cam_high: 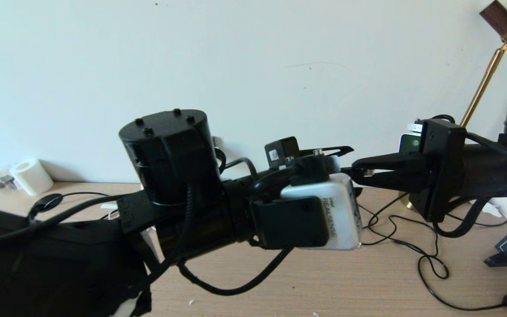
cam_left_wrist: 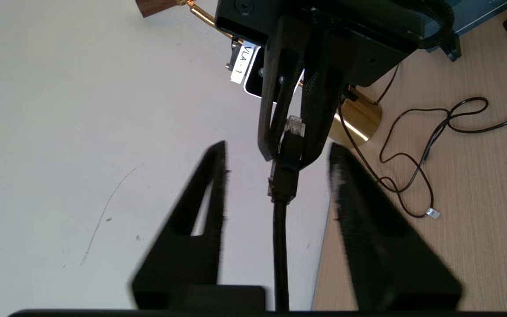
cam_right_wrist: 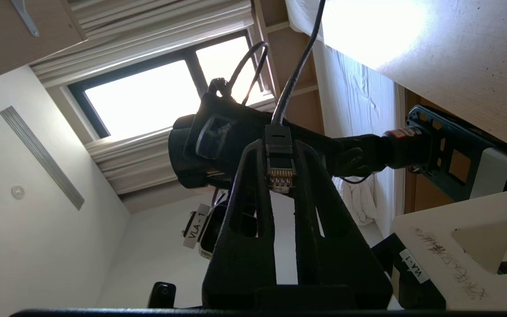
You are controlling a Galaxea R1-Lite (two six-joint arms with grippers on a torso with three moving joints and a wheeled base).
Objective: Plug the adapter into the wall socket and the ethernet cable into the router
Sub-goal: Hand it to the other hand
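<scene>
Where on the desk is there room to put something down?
The bare wood near the front edge of the desk, below the left arm's camera, is free. It is crowded on the right, where thin black cables loop beside the lamp base.

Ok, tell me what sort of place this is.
Probably a bedroom or hotel room: a wooden desk against a plain wall, a brass lamp, and white bedding below a curtained window.
</scene>
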